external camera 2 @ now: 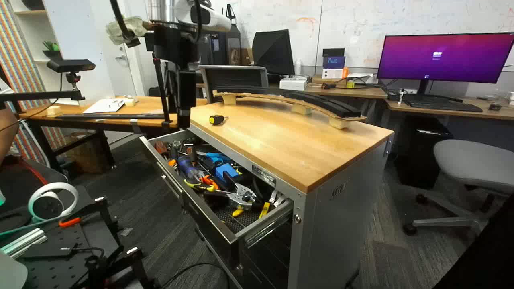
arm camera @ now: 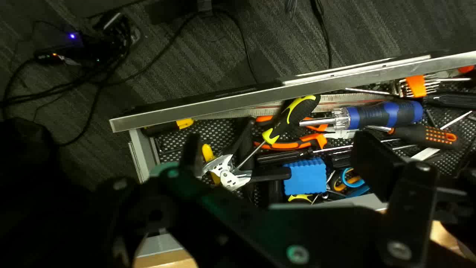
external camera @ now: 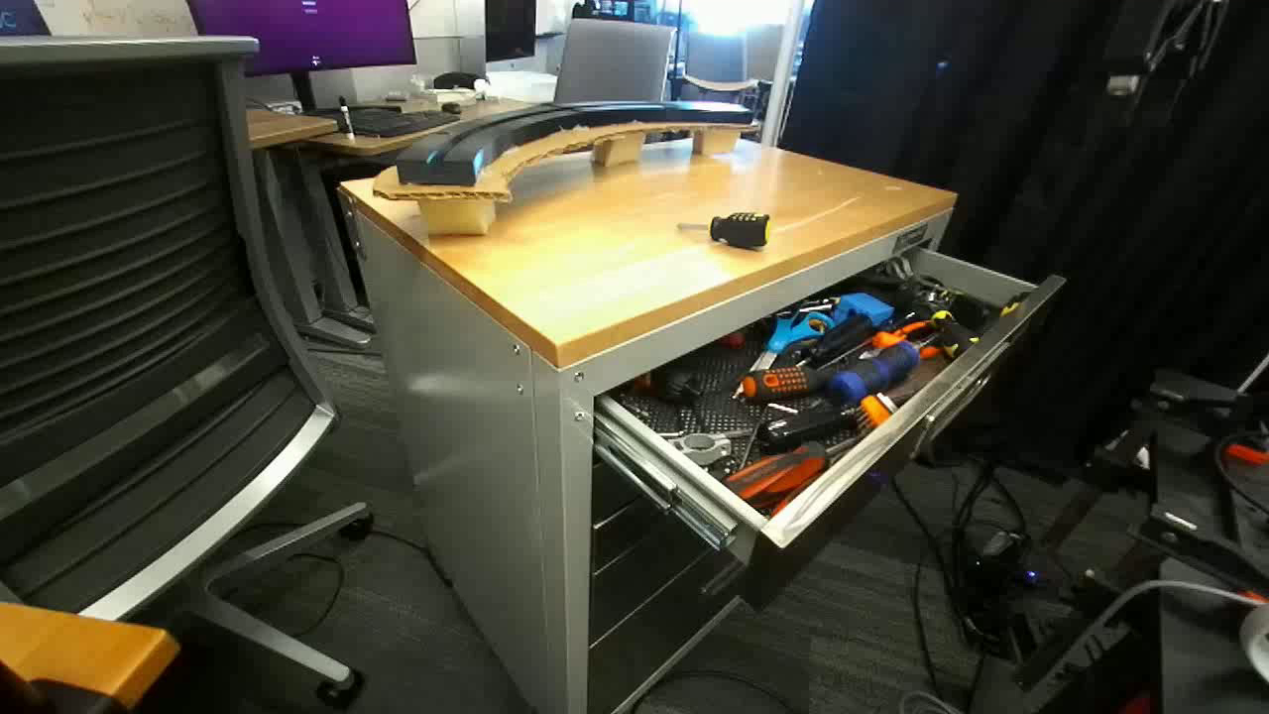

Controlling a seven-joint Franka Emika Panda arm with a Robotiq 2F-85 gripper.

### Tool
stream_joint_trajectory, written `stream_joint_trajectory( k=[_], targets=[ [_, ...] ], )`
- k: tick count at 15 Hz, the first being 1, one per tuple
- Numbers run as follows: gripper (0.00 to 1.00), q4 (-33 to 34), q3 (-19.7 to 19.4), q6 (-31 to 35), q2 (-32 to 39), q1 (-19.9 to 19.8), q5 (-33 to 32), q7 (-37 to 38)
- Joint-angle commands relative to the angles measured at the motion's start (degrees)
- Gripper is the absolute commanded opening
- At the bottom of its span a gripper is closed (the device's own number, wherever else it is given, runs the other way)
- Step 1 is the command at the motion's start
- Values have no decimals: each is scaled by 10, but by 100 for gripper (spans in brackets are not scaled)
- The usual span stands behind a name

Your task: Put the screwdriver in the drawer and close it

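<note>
Stubby black-and-yellow screwdriver (external camera: 741, 230) lies on the pale wooden benchtop (external camera: 605, 283), wide, shallow grey metal drawer (arm camera: 253, 99) sits pulled out, presumably to receive it; black two-finger gripper (arm camera: 277, 143) well apart from screwdriver, jaws wide, holding nothing, likely readied for pickup.

Scissors (external camera: 790, 335), pliers (arm camera: 297, 143) and a clamp (arm camera: 234, 180) lie in the drawer (external camera: 870, 454). Behind and above the drawer, the screwdriver (external camera: 741, 229) lies on the worktop (external camera: 634, 297); farther behind the drawer, a bar (external camera: 550, 121) rests over blocks (external camera: 458, 216). In an exterior view, a chair (external camera: 129, 327) stands left of the drawer.
</note>
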Motion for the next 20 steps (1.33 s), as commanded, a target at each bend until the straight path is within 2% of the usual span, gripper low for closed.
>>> stream_joint_trajectory(
  k=[1,13,15,20],
  targets=[
    [100,2,0,-1,0,0,0,0],
    [100,5,0,-1,-2,0,0,0],
    [100,23,13,24,44,28,38,0],
    [100,61,78,123,155,109,123,10]
  ],
)
